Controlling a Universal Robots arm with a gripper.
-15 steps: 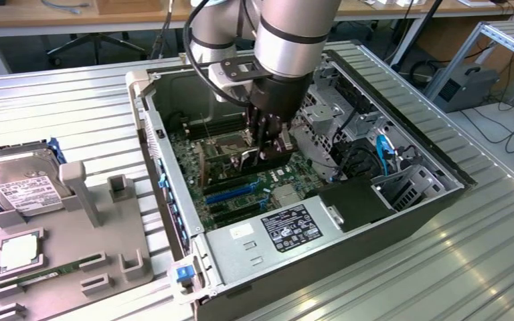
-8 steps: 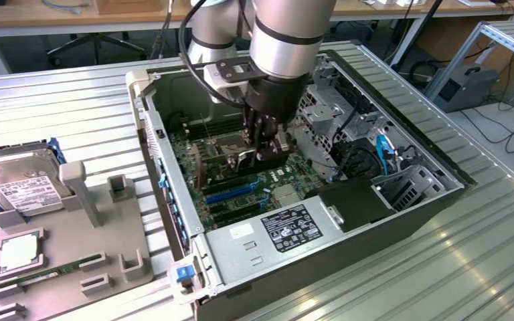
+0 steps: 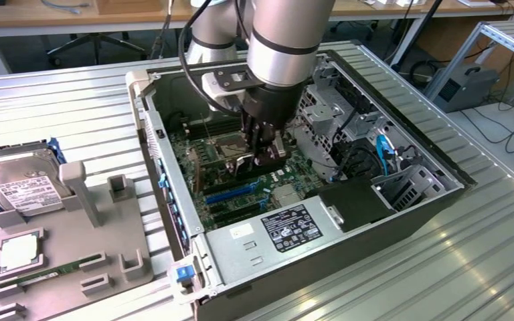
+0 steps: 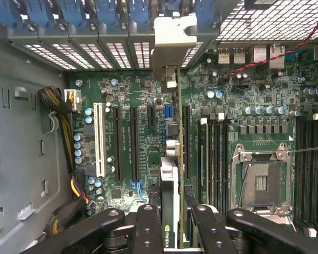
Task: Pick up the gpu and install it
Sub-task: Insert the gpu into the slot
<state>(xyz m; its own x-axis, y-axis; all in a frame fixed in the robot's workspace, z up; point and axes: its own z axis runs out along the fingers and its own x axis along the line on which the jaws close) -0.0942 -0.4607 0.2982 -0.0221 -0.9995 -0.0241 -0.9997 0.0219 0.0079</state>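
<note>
The gpu (image 4: 170, 174) is seen edge-on in the wrist view: a thin card with a dark cooler face and a pale metal end bracket (image 4: 172, 32) that reaches the case's rear slot openings. My gripper (image 4: 169, 214) is shut on it, with black fingers (image 4: 148, 225) on either side of the card. The card stands on edge over the green motherboard (image 4: 143, 159), beside the long black expansion slots (image 4: 133, 143). Whether it sits in a slot I cannot tell. In the exterior view my gripper (image 3: 267, 157) reaches down inside the open computer case (image 3: 417, 200).
The CPU socket (image 4: 259, 182) and memory slots (image 4: 312, 174) lie beside the card. The power supply (image 3: 275, 231) fills the case's near corner, with cables and a drive cage (image 3: 347, 107) behind. Outside the case, a hard drive (image 3: 21, 184) and a grey fixture (image 3: 69, 247) hold parts.
</note>
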